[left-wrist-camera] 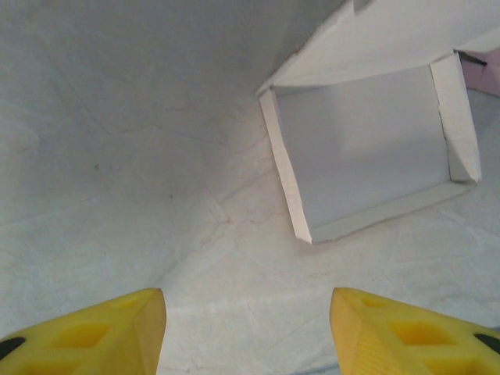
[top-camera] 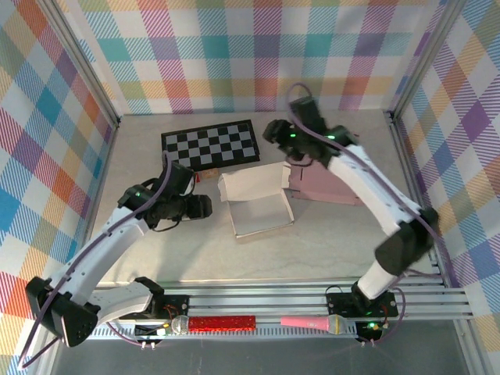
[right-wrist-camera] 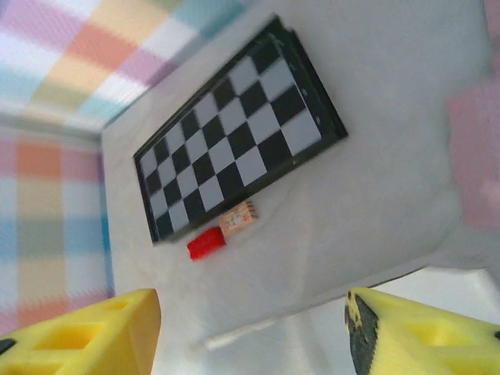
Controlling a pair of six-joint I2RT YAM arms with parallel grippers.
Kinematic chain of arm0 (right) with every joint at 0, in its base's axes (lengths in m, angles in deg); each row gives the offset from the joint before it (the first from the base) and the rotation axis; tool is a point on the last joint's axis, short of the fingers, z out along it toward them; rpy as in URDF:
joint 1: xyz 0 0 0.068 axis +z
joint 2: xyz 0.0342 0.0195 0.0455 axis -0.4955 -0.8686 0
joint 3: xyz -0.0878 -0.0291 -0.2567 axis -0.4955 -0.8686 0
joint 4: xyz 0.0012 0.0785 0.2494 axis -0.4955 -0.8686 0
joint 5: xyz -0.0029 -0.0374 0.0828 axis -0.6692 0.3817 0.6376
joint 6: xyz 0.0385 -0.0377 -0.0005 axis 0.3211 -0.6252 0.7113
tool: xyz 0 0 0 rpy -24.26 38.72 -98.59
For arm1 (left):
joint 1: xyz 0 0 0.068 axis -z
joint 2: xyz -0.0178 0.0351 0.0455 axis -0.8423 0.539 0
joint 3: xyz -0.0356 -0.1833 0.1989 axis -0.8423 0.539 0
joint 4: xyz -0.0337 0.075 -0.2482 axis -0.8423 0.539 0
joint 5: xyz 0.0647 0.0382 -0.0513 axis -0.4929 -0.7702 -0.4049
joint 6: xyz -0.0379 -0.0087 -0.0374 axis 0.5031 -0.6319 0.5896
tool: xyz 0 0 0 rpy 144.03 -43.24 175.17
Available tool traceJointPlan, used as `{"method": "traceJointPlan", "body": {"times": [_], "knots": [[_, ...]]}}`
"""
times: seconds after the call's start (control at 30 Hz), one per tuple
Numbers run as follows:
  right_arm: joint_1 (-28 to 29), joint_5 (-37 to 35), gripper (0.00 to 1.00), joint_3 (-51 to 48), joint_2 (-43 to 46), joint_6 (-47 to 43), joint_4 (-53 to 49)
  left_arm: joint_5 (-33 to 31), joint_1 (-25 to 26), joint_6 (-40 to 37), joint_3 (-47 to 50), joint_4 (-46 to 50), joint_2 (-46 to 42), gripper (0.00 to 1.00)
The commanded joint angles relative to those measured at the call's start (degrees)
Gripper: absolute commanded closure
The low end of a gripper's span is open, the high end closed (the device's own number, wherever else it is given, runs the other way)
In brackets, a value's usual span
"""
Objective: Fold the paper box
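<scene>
At table [top-camera: 156, 250] centre, paper box [top-camera: 262, 212]: walls up, lid [top-camera: 251, 183] unclosed; left gripper [left-wrist-camera: 246, 301] at 9, right gripper [right-wrist-camera: 251, 305] at 1 o'clock, both agape, empty.

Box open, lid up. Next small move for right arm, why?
Probably lower the right gripper behind the upright lid and nudge it forward over the paper box: the box stands open, and the gripper hovers near the lid, jaws open and empty.

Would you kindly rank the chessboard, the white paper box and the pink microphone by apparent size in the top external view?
Largest: the white paper box and the chessboard, too alike to separate.
Smallest: the pink microphone, clearly.
</scene>
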Motion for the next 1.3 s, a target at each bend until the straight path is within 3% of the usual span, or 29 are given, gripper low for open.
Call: {"method": "traceJointPlan", "body": {"times": [0.0,0.1,0.27,0.47,0.87,1.27], "knots": [[-5.2,19.9,0.37,-10.8,7.2,-42.6,4.1,1.5,-1.3,-7.9,-1.7,-4.5,2.7,0.43],[-9.5,24.4,0.36,-23.3,13.0,-55.8,7.0,1.4,-1.7,-13.3,-0.5,-9.2,5.7,0.45],[-14.5,30.8,0.26,-35.5,13.9,-65.7,18.3,1.2,-2.2,-19.5,2.2,-17.9,8.4,0.47],[-15.0,31.2,0.25,-33.0,5.1,-70.1,18.7,0.7,-2.9,-20.4,5.0,-25.8,11.8,0.47],[-14.9,32.2,0.33,-23.1,-6.1,-70.9,14.9,-0.9,-3.1,-19.8,2.1,-28.8,18.3,0.48],[-14.8,32.7,0.57,-20.5,-8.0,-69.5,11.7,1.8,-3.3,-20.4,0.3,-28.8,20.3,0.70]]}}
